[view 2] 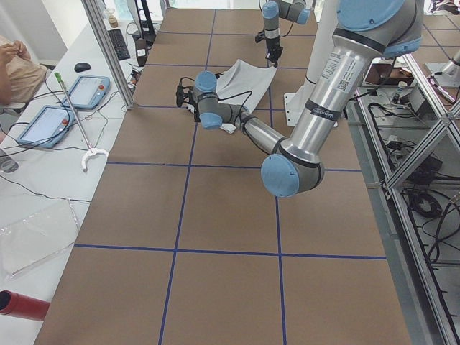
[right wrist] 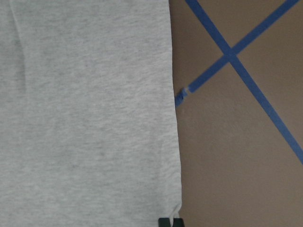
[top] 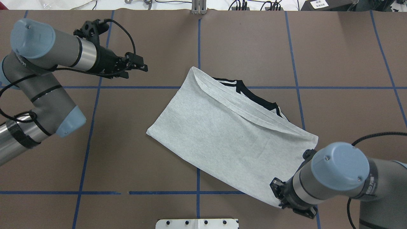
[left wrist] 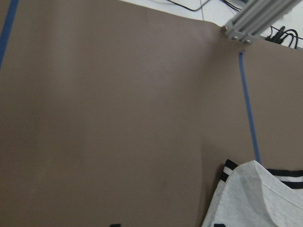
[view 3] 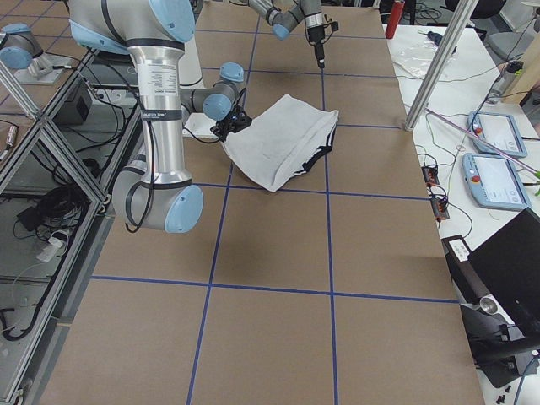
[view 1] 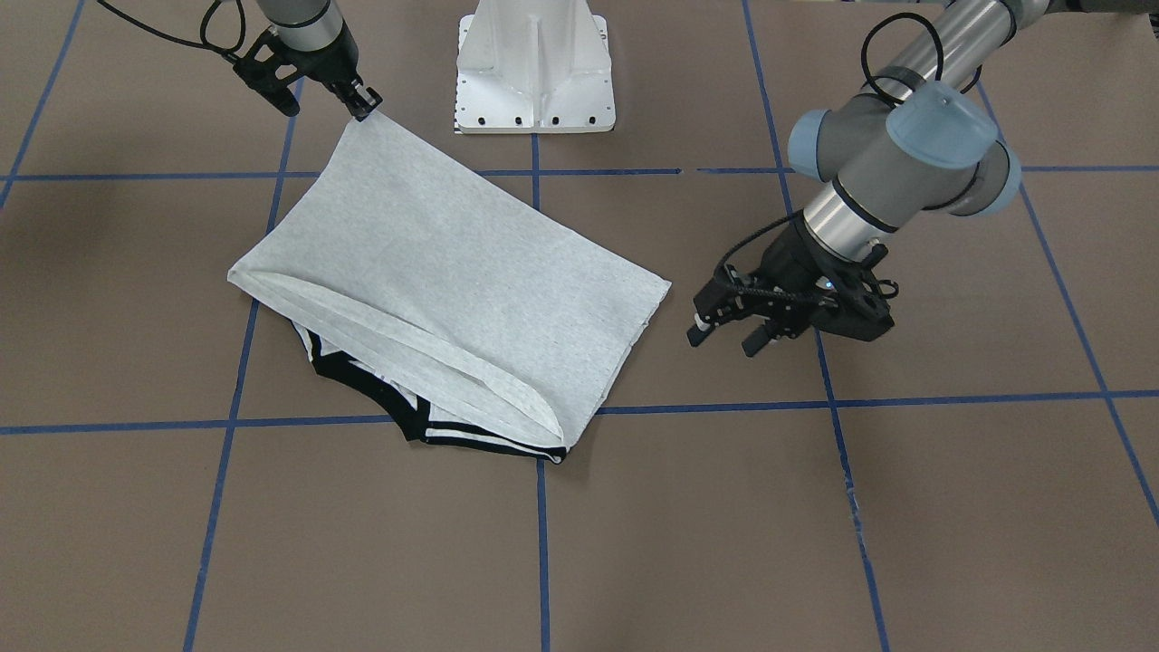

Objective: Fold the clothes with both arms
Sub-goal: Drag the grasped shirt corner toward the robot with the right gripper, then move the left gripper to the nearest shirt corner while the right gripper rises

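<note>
One camera on your side looks steeply down on the tabletop [view 1: 905, 507], another from opposite; two end cameras look along it. Both wrist cameras sit close, each catching an edge of the T-shirt [left wrist: 255, 198].

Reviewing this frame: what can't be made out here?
T-shirt underside: faces the table in every view.
Right tool fingers: cut off by the bottom edge in the right wrist view.
Left tool: left wrist view shows only its tips at the bottom edge.
</note>
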Robot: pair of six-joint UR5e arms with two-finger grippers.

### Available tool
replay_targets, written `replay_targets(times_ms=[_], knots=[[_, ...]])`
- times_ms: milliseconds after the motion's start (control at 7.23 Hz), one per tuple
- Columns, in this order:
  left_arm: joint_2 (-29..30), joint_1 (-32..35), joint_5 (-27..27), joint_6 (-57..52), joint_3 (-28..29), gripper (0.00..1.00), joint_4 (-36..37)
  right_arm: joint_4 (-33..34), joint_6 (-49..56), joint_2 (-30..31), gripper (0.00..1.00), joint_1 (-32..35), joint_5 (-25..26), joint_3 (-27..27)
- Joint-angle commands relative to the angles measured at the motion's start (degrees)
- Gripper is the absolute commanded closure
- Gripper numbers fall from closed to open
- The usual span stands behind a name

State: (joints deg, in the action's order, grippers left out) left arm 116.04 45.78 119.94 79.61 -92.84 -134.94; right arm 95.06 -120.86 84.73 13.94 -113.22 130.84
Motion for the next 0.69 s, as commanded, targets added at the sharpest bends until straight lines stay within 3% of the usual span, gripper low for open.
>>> replay_targets(times_ms=[0, 138, 277, 554], knots=[[-2.3, -5.6, 1.0, 8.1, -6.0, 0.12, 0.1, 1.8, -1.6, 1.3, 0.72, -7.5, 0.5, 2.2], [-6.7, -7.9, 0.9, 12.0, -11.5, 0.03, 0.0, 1.8, -2.3, 1.2, 0.32, -8.5, 1.2, 2.3], [-8.3, -8.5, 0.7, 12.8, -12.7, 0.01, 0.1, 1.7, -3.0, 0.4, 0.0, -7.3, 3.8, 2.5], [-8.1, -11.9, -4.0, 17.7, -12.7, 0.01, 3.3, 1.7, -3.2, -6.0, 0.0, 3.9, 3.7, 3.7]])
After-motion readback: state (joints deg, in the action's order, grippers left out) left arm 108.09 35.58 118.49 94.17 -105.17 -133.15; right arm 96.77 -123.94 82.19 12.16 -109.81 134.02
